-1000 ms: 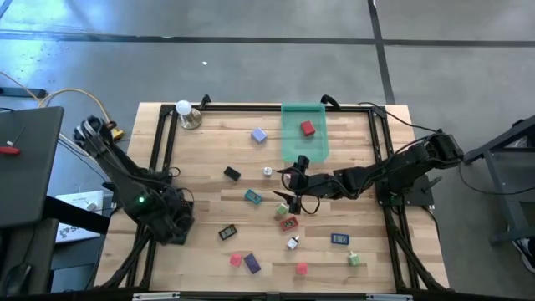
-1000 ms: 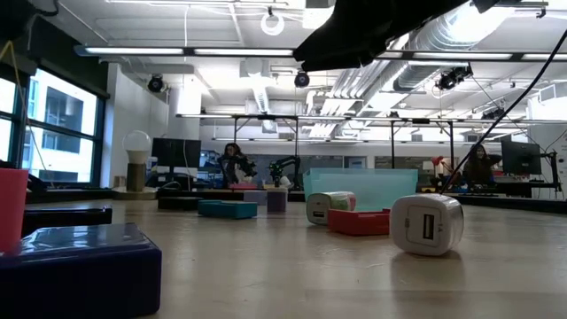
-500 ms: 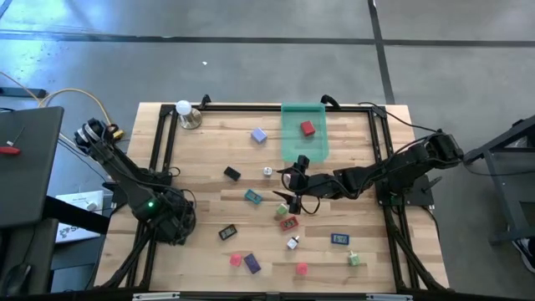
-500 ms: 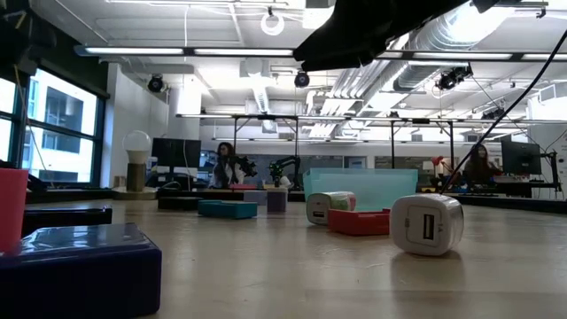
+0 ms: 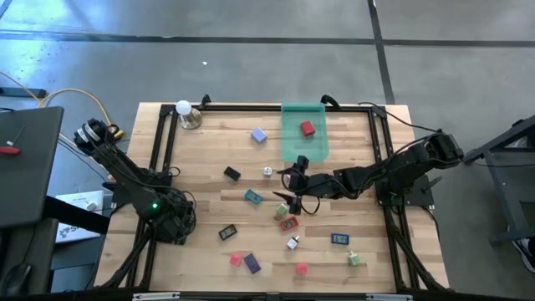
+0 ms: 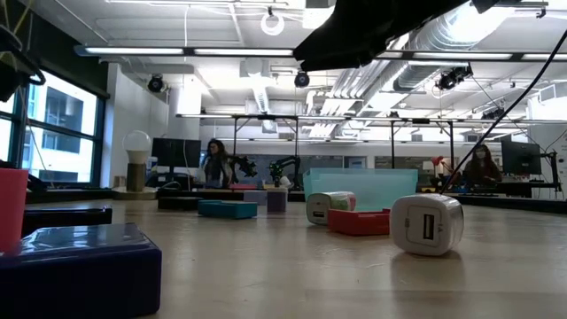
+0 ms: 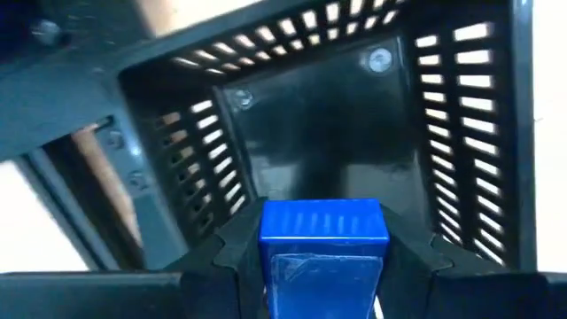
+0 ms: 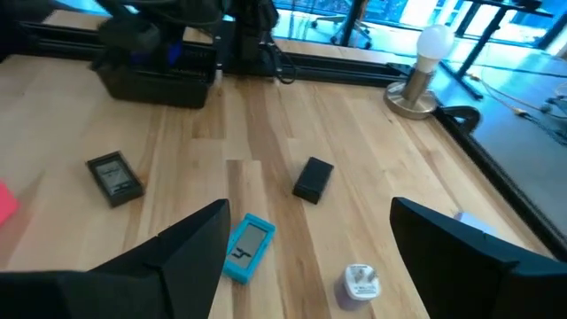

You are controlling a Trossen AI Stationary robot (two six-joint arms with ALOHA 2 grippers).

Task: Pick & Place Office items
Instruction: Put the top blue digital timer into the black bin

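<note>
While overhead hid it, the left hand [image 7: 323, 266] gripped a blue block [image 7: 324, 237] over the black tray [image 7: 354, 115].
The right hand [image 8: 306, 248] hung open above the teal piece [image 8: 245, 246] mid-bench.

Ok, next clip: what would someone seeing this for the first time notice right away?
The left gripper holds a bright blue block just above the slatted black tray at the table's left edge. Mid-table, the right gripper hangs with jaws open near the translucent green tray, which holds a red block, while small colourful items lie scattered on the wooden table.

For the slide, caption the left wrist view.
Left gripper holding a blue block over the slatted black tray.
</note>
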